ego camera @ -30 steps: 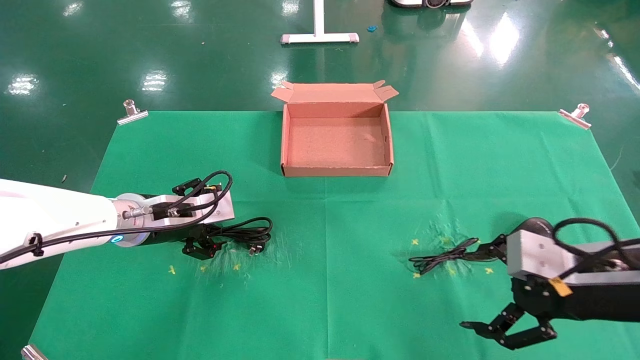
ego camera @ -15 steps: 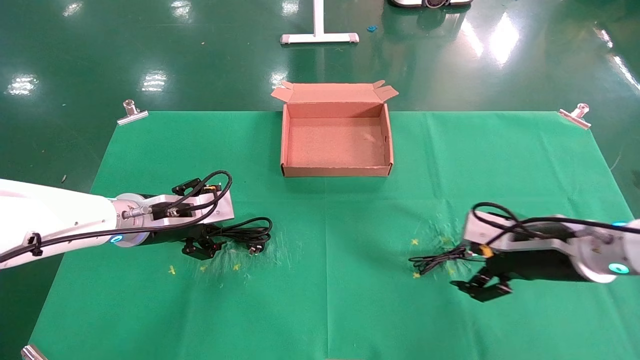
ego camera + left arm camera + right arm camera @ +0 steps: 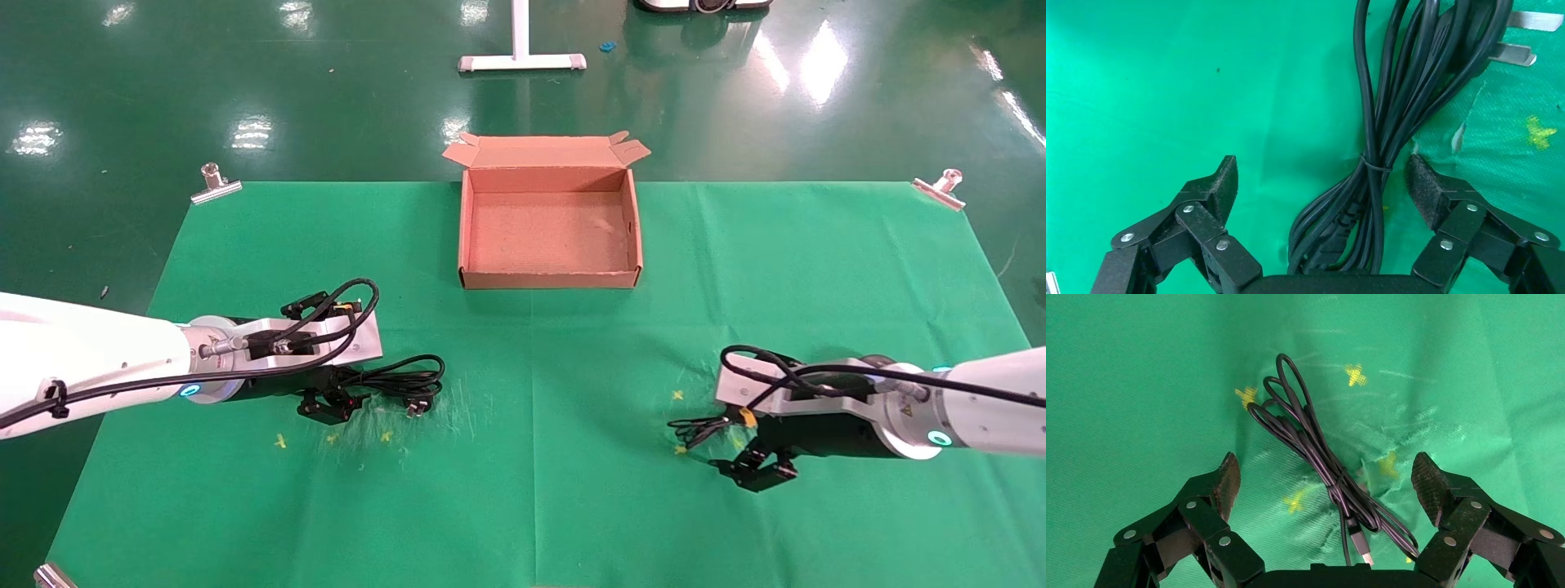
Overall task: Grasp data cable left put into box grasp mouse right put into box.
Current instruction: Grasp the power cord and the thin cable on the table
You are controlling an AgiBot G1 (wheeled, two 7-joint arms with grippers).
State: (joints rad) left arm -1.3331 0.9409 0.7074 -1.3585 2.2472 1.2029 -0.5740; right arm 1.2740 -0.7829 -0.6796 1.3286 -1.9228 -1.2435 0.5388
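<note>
Basically zero progress: box (image 3: 549, 233) at far centre empty. Left gripper (image 3: 1321, 184) down on near-left worktop, fingers spread wide around power cord (image 3: 1389, 128), not clamped. Right gripper (image 3: 1324, 478) wide open over thin corded bundle (image 3: 1321, 465) near right; no mouse body visible.

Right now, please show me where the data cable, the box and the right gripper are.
data cable (image 3: 1379, 131), right wrist view, bundled loops.
box (image 3: 549, 279), head view, near wall.
right gripper (image 3: 1324, 484), right wrist view, between fingertips.
</note>
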